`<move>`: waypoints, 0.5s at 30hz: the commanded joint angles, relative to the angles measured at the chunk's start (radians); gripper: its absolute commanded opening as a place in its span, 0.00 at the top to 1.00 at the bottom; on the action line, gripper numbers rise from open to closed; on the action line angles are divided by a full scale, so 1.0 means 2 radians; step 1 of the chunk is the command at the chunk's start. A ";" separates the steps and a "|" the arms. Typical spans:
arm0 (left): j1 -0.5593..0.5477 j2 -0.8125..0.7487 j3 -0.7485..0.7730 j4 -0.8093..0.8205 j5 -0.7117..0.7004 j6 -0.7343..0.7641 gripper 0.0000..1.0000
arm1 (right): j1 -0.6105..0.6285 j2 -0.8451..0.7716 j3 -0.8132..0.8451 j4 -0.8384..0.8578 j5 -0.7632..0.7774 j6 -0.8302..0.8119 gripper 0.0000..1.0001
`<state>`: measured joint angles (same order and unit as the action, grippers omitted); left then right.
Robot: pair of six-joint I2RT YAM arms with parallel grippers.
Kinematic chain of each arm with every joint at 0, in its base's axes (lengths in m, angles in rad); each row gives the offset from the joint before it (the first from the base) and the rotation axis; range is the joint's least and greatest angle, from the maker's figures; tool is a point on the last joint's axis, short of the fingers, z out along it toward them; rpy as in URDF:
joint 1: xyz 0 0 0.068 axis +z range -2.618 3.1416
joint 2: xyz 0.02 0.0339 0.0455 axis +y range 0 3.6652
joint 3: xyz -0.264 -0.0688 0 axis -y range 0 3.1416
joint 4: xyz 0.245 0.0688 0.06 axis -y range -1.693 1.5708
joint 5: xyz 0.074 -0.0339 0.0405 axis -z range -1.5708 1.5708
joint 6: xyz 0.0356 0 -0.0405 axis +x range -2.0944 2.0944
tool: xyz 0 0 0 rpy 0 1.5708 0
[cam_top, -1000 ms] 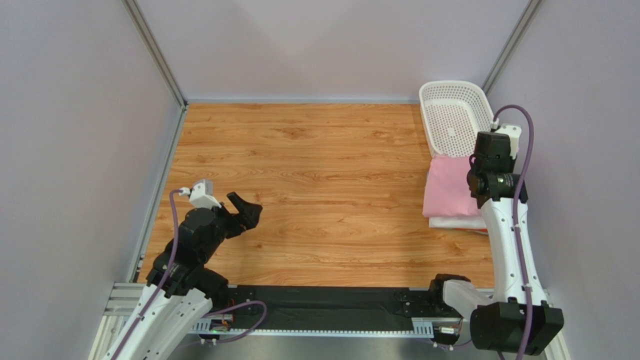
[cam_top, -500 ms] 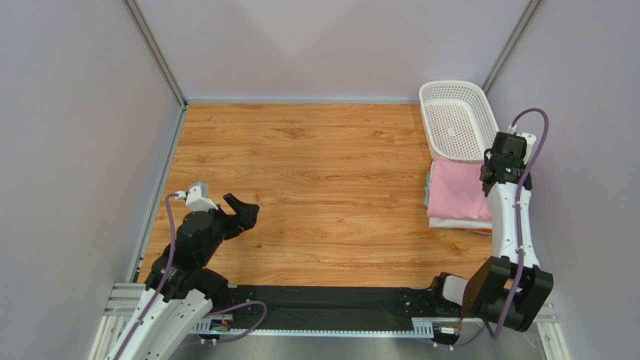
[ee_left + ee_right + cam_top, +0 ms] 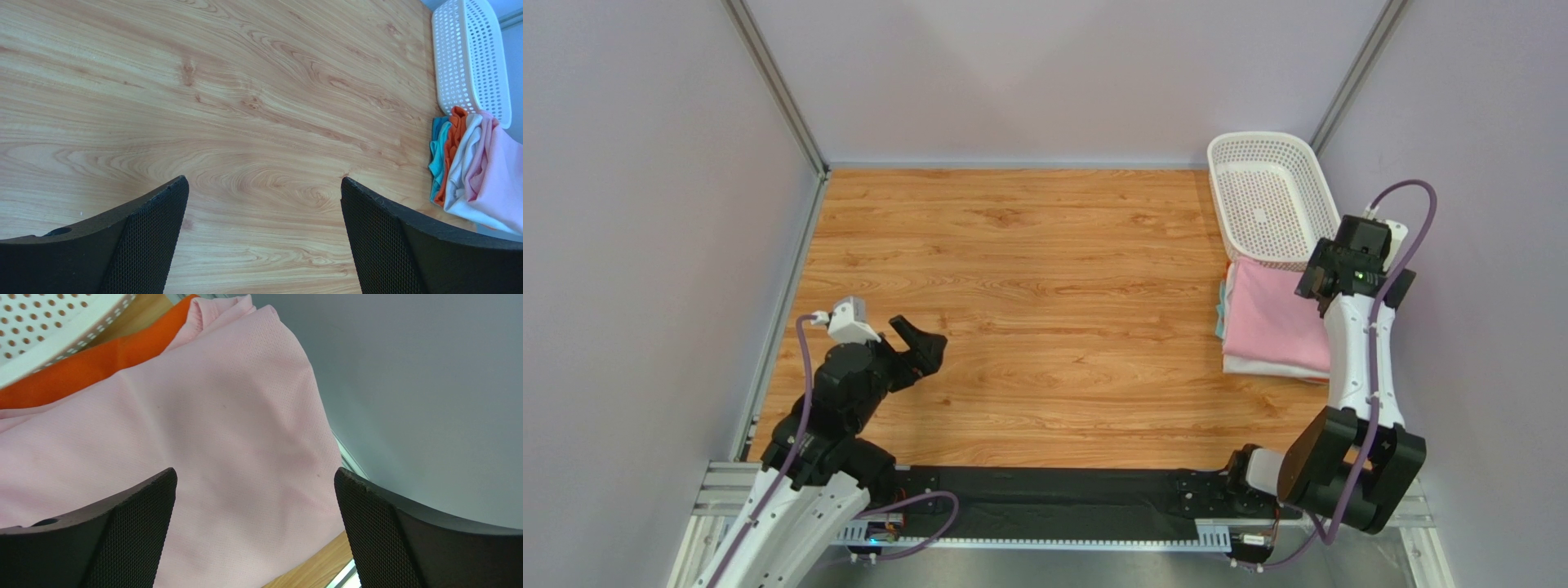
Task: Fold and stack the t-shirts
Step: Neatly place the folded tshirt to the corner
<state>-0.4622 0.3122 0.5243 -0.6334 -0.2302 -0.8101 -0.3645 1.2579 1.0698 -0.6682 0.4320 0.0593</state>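
A folded pink t-shirt lies on top of a stack at the table's right edge, with a white t-shirt under it. The left wrist view shows the stack side-on: pink t-shirt, white t-shirt, orange cloth, teal cloth. My right gripper hovers open over the pink t-shirt's far right part, its jaws wide with nothing between them. My left gripper hangs open above bare wood at the near left.
A white perforated basket stands just behind the stack, its rim also showing in the left wrist view and the right wrist view. The grey side wall stands close beside the right gripper.
The right gripper has gone from shut to open, letting go of the pink t-shirt, which now lies flat on the stack. The right arm swung toward the right wall. The left arm barely moved.
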 commanded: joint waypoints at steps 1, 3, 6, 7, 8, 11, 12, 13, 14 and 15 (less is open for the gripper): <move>0.001 0.012 0.002 0.000 0.001 -0.003 0.00 | -0.002 -0.039 0.021 0.017 -0.046 0.029 0.00; 0.001 0.015 0.003 -0.001 0.002 -0.002 0.00 | -0.002 -0.050 0.024 0.016 -0.063 0.039 0.00; 0.001 0.020 0.004 0.000 0.003 -0.002 0.00 | -0.003 -0.059 0.034 0.009 -0.100 0.050 0.00; 0.001 0.021 0.004 -0.001 0.002 -0.001 0.00 | -0.003 -0.056 0.037 0.003 -0.108 0.055 0.00; 0.001 0.023 0.004 -0.001 0.002 -0.001 0.00 | -0.003 -0.054 0.040 0.001 -0.110 0.059 0.00; 0.001 0.024 0.004 -0.002 0.003 0.000 0.00 | -0.006 -0.035 0.044 0.005 -0.112 0.062 0.00; 0.001 0.024 0.005 -0.002 0.004 -0.001 0.00 | -0.008 -0.028 0.046 0.007 -0.112 0.062 0.00; 0.001 0.024 0.004 -0.002 0.004 -0.001 0.00 | -0.013 -0.012 0.048 0.010 -0.112 0.061 0.00; 0.001 0.023 0.004 -0.002 0.004 -0.001 0.00 | -0.016 -0.002 0.050 0.020 -0.115 0.062 0.00; 0.001 0.025 0.004 -0.002 0.004 -0.001 0.00 | -0.020 0.017 0.053 0.026 -0.119 0.062 0.00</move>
<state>-0.4622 0.3550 0.5243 -0.6395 -0.2287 -0.8097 -0.3801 1.2148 1.1389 -0.6655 0.2295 0.1612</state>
